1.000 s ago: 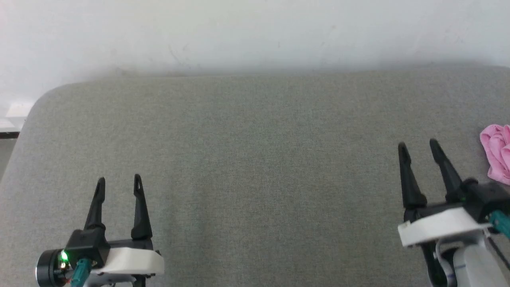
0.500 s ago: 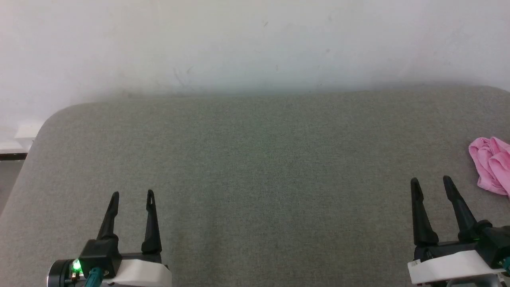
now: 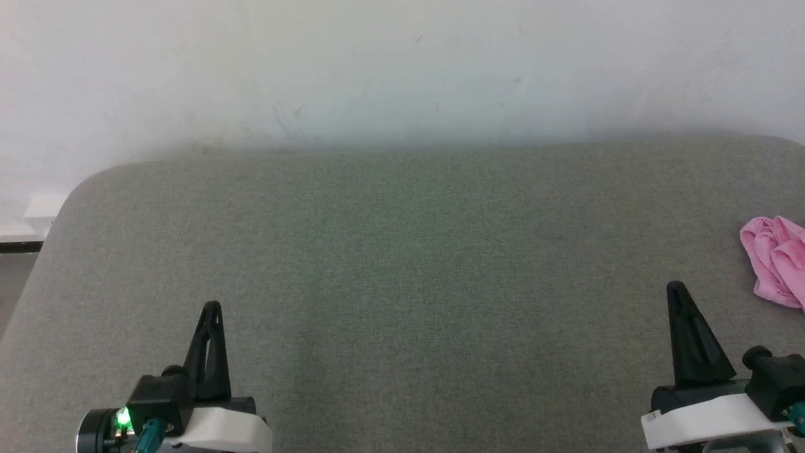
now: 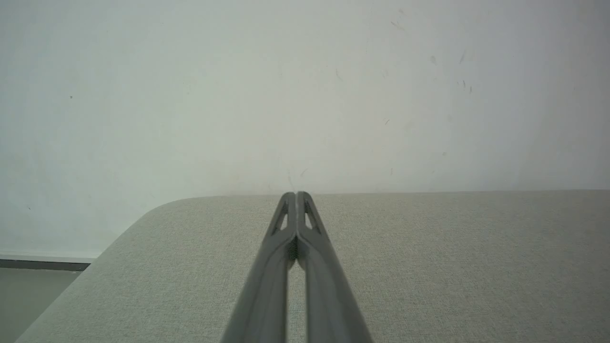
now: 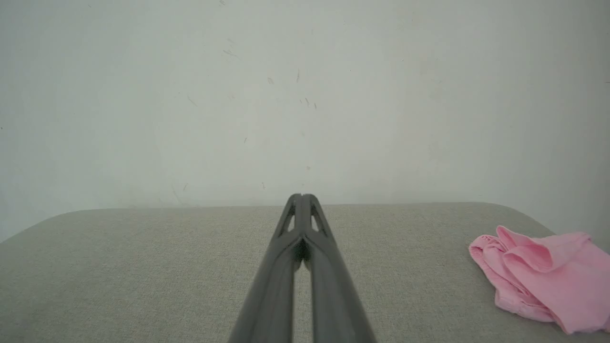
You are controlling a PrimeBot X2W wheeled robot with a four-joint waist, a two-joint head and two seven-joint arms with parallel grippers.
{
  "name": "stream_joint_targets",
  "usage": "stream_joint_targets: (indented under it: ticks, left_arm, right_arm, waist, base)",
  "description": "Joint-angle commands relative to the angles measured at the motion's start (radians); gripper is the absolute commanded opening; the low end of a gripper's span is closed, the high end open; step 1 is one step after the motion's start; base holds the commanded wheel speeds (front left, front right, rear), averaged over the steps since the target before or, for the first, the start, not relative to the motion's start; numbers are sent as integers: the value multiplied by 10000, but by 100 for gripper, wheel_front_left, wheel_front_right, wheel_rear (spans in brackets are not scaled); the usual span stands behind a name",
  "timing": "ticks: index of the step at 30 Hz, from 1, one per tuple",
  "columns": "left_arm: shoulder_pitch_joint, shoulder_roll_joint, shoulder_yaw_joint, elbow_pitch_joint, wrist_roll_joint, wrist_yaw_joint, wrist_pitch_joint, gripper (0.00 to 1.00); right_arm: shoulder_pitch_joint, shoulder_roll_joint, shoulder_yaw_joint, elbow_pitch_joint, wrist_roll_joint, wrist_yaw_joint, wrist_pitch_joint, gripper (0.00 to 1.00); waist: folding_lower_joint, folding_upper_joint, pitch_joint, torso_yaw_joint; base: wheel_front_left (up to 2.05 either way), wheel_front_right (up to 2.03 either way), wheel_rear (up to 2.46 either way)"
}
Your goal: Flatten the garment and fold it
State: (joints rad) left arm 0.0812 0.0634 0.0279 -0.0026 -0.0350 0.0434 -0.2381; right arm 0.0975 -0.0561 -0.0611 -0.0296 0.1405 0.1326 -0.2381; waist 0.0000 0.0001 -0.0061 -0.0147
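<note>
Grey fabric-covered table [image 3: 402,251] backs onto a pale wall [image 3: 402,63]. At the near side, left gripper [image 3: 212,306] and right gripper [image 3: 676,286] each have fingers pressed together on nothing. Crumpled pink garment [image 3: 777,261] lies at the right edge, clear of both.

The jaws of the left gripper [image 3: 212,306] have been shut; a second ago they were held wide apart. The jaws of the right gripper [image 3: 676,286] have been shut too. The head camera was tipped first, so the whole picture is shifted. The right gripper may have been pulled back a little.
</note>
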Motion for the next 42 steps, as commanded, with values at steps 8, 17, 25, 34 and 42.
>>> stream_joint_targets:
  ticks: [8,17,25,34,42]
  left_arm:
    - [-116,-19,-27,4,52,-64,205,0]
    - [-175,-29,-48,6,77,-96,388,0]
    - [-227,-37,-67,7,99,-123,552,0]
    - [-280,-46,-86,9,122,-151,715,0]
    - [-332,-54,-105,11,144,-179,878,0]
  right_arm:
    - [-140,10,60,29,-200,-3,200,0]
    - [-210,14,106,52,-302,-4,384,0]
    - [-273,18,148,72,-392,-5,548,0]
    - [-336,22,189,92,-483,-7,712,0]
    - [-398,25,230,112,-573,-8,875,0]
  waist:
    - [0,-1,5,12]
    - [0,-1,10,24]
    - [0,-1,14,34]
    - [0,-1,18,44]
    - [0,-1,23,54]
  base:
    - [0,0,0]
    - [0,0,0]
    - [0,0,0]
    - [0,0,0]
    - [0,0,0]
